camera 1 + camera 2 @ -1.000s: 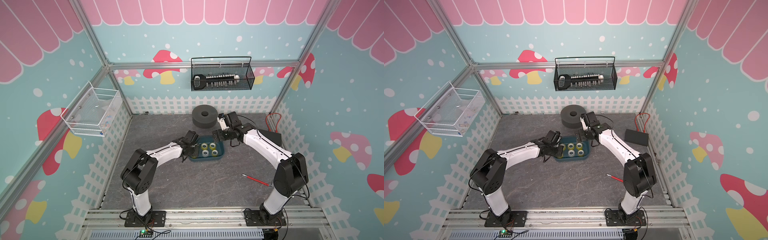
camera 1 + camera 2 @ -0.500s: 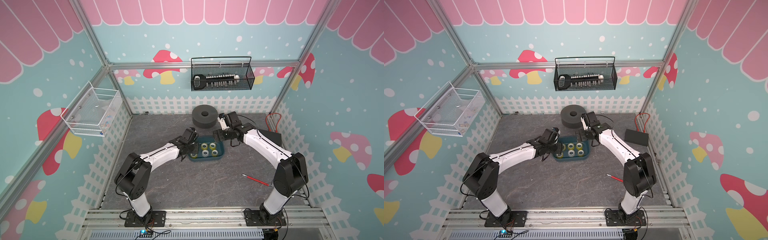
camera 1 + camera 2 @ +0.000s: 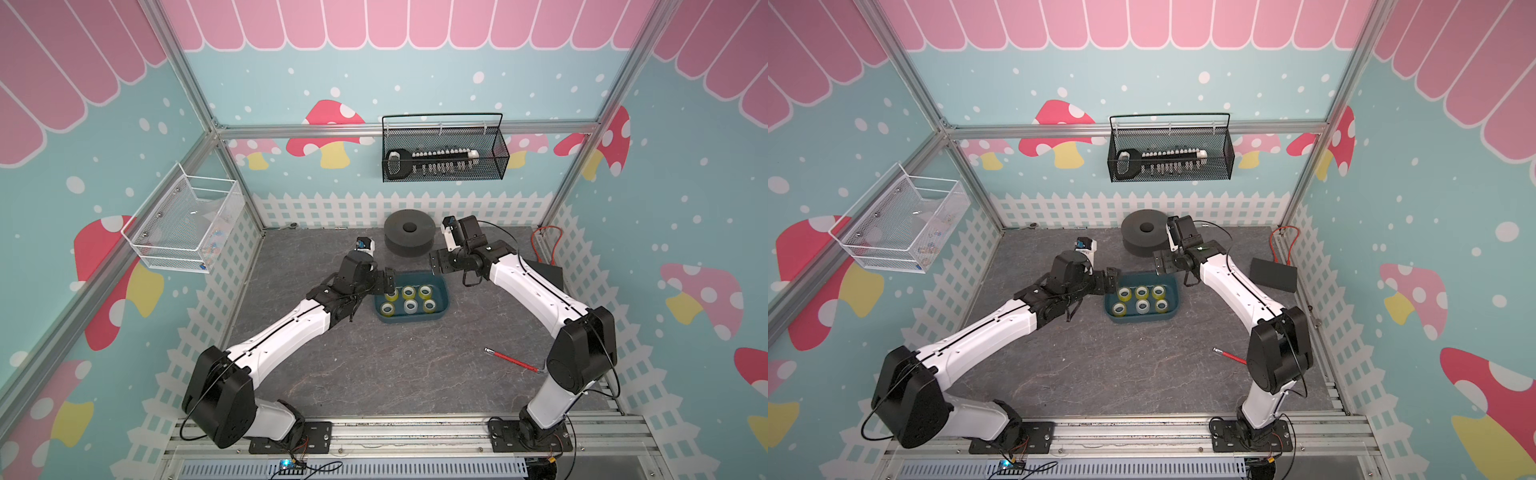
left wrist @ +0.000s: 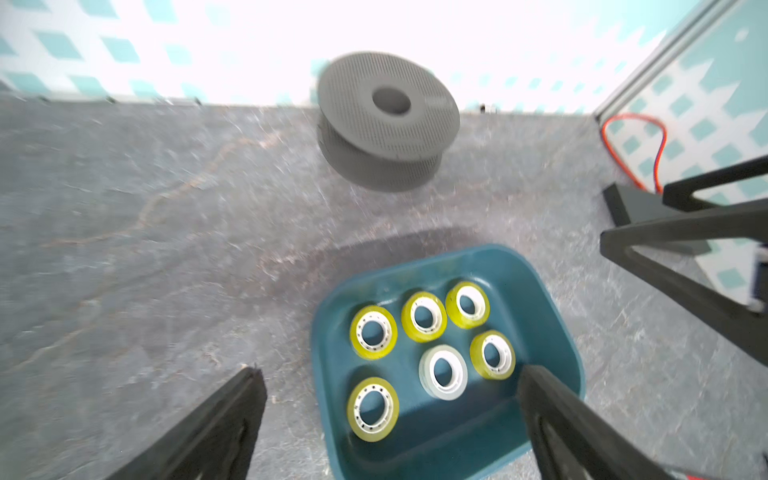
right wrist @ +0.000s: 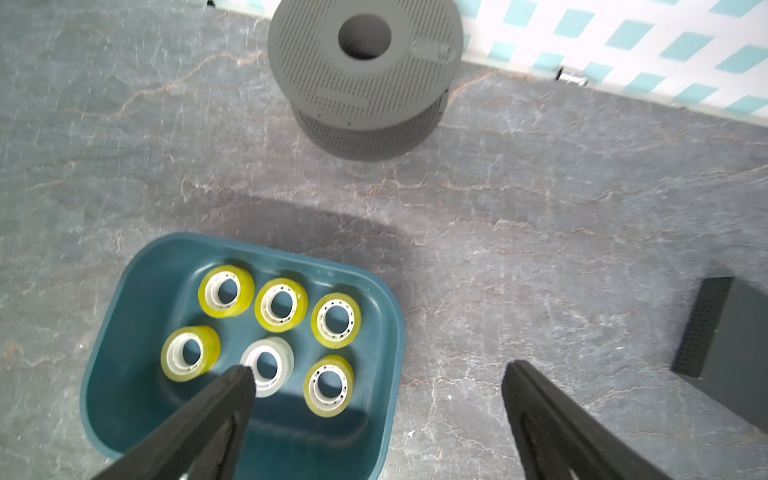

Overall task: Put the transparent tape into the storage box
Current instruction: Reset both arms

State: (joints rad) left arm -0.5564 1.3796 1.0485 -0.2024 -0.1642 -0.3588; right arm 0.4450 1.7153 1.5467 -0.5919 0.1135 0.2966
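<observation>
Left wrist view shows 6 tape rolls [image 4: 425, 371] lying flat inside the blue box [image 4: 436, 432], which sits mid-frame in both top views. Left gripper [image 4: 389, 370] and right gripper [image 5: 377, 368] both gape wide, holding nothing.

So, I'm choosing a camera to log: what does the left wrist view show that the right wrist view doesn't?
Only the left wrist view: the orange cable and the left tool, open. Only the right wrist view: the dotted side of the black box. Both: the right tool, open, the teal box holding six tape rolls, and the grey spool.
</observation>
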